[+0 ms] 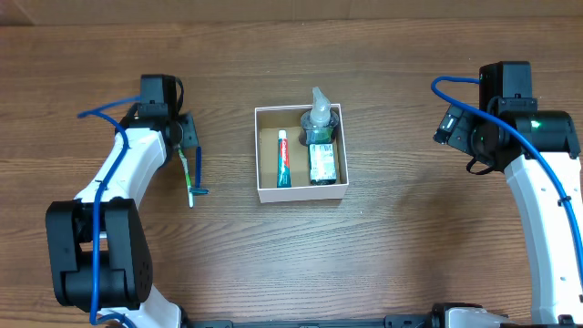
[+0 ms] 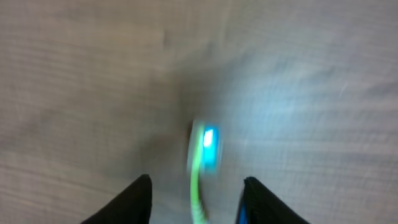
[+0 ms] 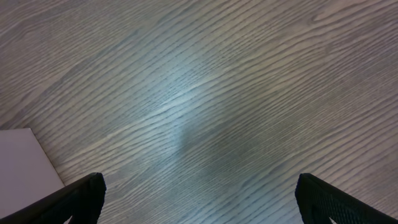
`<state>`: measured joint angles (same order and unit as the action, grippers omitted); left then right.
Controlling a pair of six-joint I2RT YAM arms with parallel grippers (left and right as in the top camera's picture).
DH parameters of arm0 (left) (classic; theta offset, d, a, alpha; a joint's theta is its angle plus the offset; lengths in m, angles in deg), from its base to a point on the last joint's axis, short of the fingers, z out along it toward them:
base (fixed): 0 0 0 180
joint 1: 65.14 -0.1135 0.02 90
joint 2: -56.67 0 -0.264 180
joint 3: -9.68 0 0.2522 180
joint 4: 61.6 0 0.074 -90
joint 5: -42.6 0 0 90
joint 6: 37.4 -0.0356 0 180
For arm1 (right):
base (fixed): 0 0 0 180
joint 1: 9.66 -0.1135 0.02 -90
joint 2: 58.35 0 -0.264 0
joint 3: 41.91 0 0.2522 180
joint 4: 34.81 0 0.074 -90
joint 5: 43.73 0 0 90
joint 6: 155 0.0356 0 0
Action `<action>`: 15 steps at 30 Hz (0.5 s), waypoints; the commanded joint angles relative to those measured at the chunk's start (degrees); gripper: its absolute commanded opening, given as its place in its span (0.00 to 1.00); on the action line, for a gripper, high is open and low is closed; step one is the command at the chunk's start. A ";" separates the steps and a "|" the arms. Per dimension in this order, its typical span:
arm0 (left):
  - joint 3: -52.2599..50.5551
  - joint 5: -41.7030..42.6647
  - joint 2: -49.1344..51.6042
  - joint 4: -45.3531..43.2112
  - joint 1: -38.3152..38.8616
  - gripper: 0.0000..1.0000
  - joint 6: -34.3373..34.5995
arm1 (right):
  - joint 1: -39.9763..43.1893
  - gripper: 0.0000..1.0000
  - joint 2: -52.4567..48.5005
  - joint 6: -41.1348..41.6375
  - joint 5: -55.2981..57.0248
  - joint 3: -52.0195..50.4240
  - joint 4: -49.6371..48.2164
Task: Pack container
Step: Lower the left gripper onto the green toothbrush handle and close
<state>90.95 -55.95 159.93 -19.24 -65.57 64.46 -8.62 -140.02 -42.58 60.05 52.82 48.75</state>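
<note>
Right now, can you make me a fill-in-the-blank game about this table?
1. The box holds ____ things: toothpaste and a bottle.
2. The toothbrush lies outside the box, by the ____ gripper.
3. The toothbrush handle is ____.
4. The right gripper is ____, over the table.
Missing words: two; left; green; open.
</note>
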 commanded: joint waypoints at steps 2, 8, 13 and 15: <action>-1.86 1.40 2.47 2.69 -0.31 0.48 6.64 | 0.22 1.00 0.09 -0.07 0.72 0.42 -0.28; -6.19 1.33 4.48 1.70 -0.31 0.49 7.58 | 0.22 1.00 0.09 -0.07 0.72 0.42 -0.28; -10.25 2.64 5.07 -3.19 -0.31 0.47 7.93 | 0.22 1.00 0.09 -0.07 0.72 0.42 -0.26; -10.69 2.62 5.07 -3.85 -0.31 0.37 7.91 | 0.22 1.00 0.09 -0.07 0.72 0.42 -0.28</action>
<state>83.37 -54.38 163.06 -22.74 -65.57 71.61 -8.60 -140.02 -42.54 60.03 52.82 48.75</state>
